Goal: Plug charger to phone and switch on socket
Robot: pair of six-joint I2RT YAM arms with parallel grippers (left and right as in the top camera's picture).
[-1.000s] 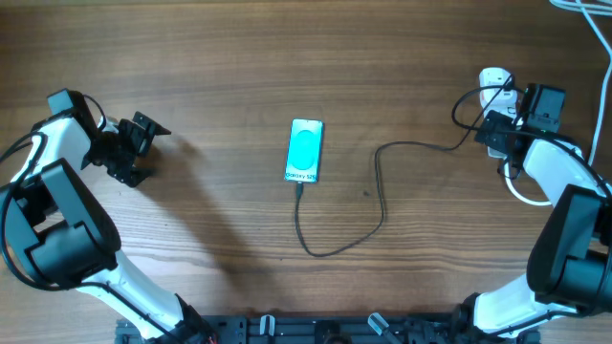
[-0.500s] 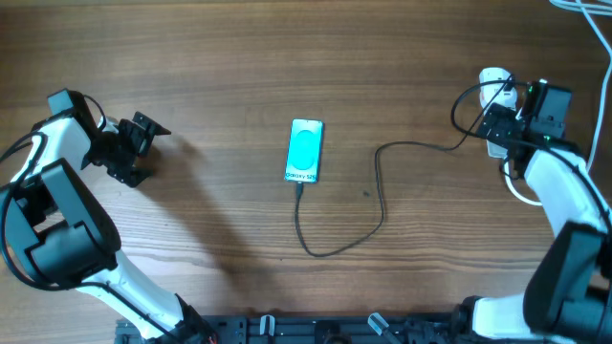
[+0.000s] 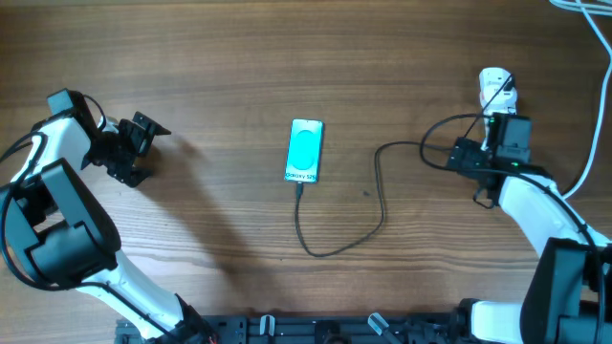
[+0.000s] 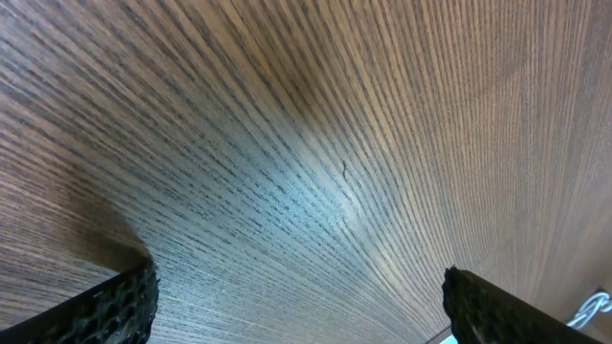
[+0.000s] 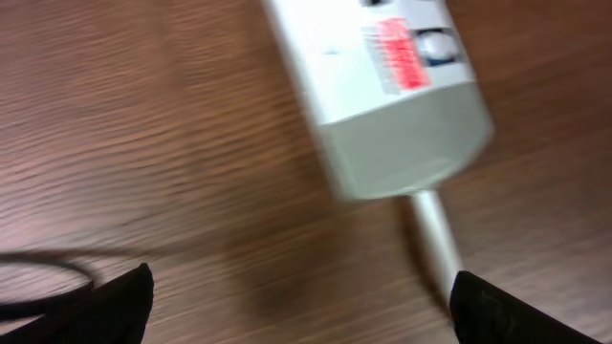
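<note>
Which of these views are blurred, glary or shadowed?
Right wrist: motion blur smears the white oblong power strip and its thick white cord. Left wrist: sharp grain, with a pale glare patch on the brown wooden table. Overhead: sharp, with soft shadows on the wood.

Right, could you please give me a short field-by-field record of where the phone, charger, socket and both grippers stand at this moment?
phone: flat, mid-table, screen lit
charger: tip meets the phone's near end; loops off toward the right arm; plug hidden
socket: far right of the table, thick white cord leaving it; switch state unreadable
left gripper: open, empty, over bare wood at far left
right gripper: open, empty, near the socket's cord end
</note>
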